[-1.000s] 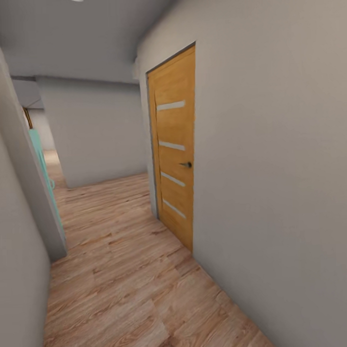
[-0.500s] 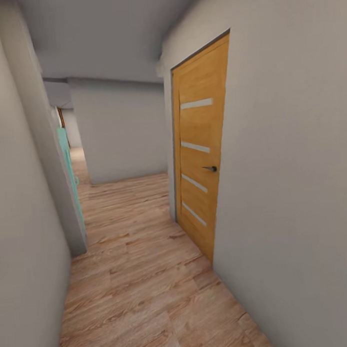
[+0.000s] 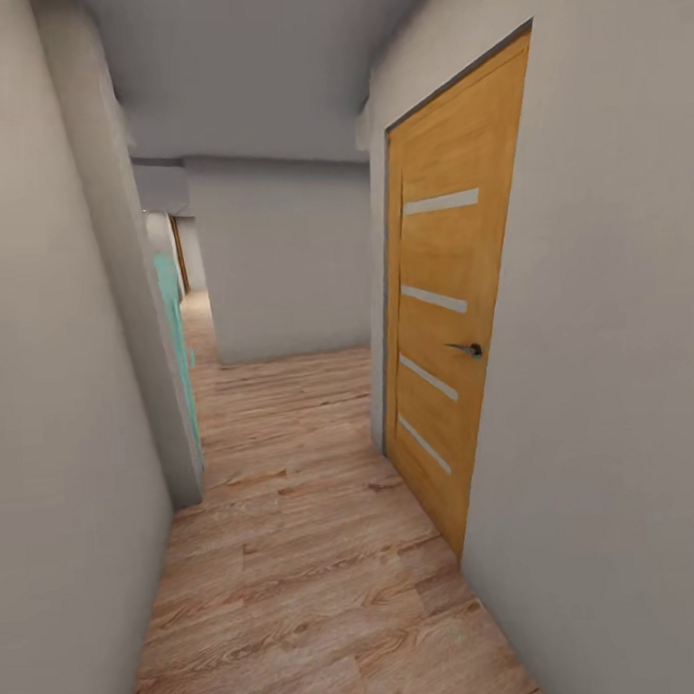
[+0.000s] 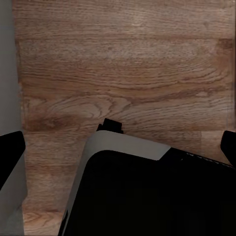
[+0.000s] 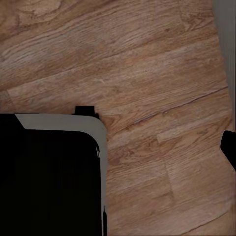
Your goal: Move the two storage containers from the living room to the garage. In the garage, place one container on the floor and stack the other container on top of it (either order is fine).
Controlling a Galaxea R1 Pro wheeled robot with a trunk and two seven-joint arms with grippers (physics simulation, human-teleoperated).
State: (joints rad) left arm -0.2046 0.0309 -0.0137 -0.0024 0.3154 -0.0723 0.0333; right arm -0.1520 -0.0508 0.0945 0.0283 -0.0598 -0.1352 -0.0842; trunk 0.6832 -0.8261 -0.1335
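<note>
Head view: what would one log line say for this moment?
place: hallway | floor: wood planks | right: closed orange door | left: teal door | bins: unseen

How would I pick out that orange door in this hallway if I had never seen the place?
Follow the grey wall on the corridor's right side, above the wood-plank floor. Set into it is the orange wooden door, shut, with a dark lever handle. Four pale horizontal strips cross it, unlike the turquoise door opposite.
</note>
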